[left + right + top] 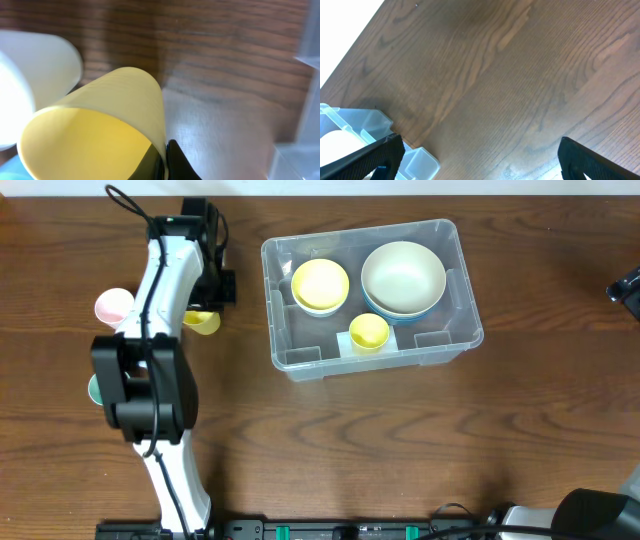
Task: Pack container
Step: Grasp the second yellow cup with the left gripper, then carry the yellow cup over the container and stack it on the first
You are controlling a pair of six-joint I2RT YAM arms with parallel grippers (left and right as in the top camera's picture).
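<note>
Left gripper (pixel 159 161) is clamped on a yellow cup's (pixel 100 107) wall, just left of the clear container (pixel 457 308) sitting mid-table (pixel 400 440) with bowls (pixel 403 275) inside. Right gripper (pixel 480 162) gapes wide, holding nothing.

I counted one container (pixel 440 350), two yellow cups (pixel 368 332) (pixel 203 322), one pink cup (pixel 113 306), one yellow bowl (pixel 320 284), one cream bowl (pixel 403 275); anything stacked underneath was unclear.

Wooden table (pixel 400 440) bears the container (pixel 300 360) and a pink cup (pixel 113 306).
</note>
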